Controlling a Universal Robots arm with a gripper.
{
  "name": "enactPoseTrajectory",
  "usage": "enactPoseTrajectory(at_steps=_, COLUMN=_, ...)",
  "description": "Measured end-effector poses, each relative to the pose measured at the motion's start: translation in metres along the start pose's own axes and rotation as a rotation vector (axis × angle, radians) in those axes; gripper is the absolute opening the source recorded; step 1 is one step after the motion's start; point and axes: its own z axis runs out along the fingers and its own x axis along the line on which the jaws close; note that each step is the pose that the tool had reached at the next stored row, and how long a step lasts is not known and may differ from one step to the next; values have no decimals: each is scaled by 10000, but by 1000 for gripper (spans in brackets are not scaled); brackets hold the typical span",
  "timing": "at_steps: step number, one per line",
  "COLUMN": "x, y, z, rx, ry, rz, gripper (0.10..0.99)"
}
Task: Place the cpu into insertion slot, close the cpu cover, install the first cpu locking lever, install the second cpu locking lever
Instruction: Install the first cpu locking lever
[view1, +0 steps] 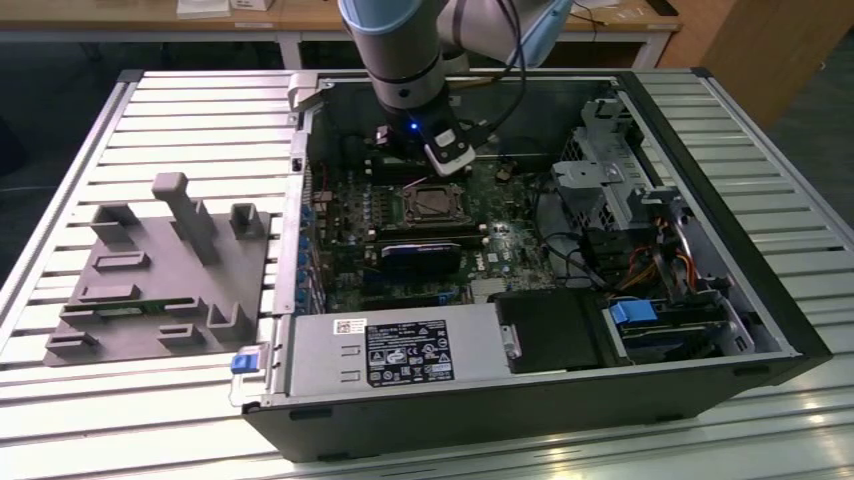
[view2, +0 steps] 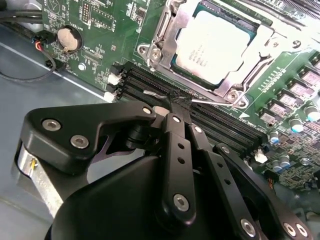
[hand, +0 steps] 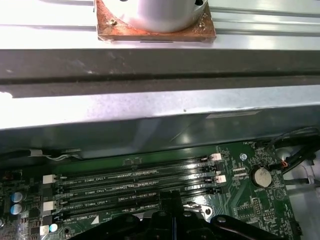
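The cpu (view2: 212, 47) lies flat in its socket on the green board, pale metal top up. The cpu cover (view2: 164, 27), a silvery frame, is down around it. A thin silvery locking lever (view2: 152, 93) runs along the socket's edge beside the memory slots. My gripper (view2: 176, 104) has its black fingers together at that lever, and the wire passes through the tips. In the exterior view the gripper (view1: 447, 165) hangs inside the open case just behind the socket (view1: 430, 203). The first wrist view shows the gripper (hand: 171, 200) over the memory slots.
Black memory slots (hand: 135, 187) lie under the fingers. A coin cell (view2: 69, 39) and cables sit nearby. The case wall (hand: 150, 107) stands close behind. A power supply (view1: 400, 350), a drive cage (view1: 614, 170) and a grey fixture (view1: 160, 270) outside the case are in view.
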Motion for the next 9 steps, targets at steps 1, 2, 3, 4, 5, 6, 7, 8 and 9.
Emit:
enactPoseTrajectory(at_steps=1, x=2, y=2, z=6, rx=20, ry=-11, rz=2, gripper=102)
enactPoseTrajectory(at_steps=2, x=3, y=5, z=11, rx=33, ry=-18, rz=5, gripper=102)
enactPoseTrajectory(at_steps=3, x=4, y=8, z=15, rx=44, ry=-25, rz=8, gripper=102)
enactPoseTrajectory(at_steps=4, x=5, y=12, z=18, rx=55, ry=-33, rz=16, gripper=102)
enactPoseTrajectory(at_steps=5, x=7, y=17, z=21, rx=64, ry=-41, rz=25, gripper=102)
enactPoseTrajectory(at_steps=6, x=9, y=21, z=25, rx=75, ry=-50, rz=38, gripper=102)
enactPoseTrajectory(at_steps=7, x=10, y=25, z=29, rx=86, ry=-60, rz=49, gripper=102)
enactPoseTrajectory(at_steps=8, x=11, y=27, z=33, rx=100, ry=-73, rz=66, gripper=102)
enactPoseTrajectory(at_steps=9, x=12, y=28, z=37, rx=119, ry=-89, rz=89, gripper=102)
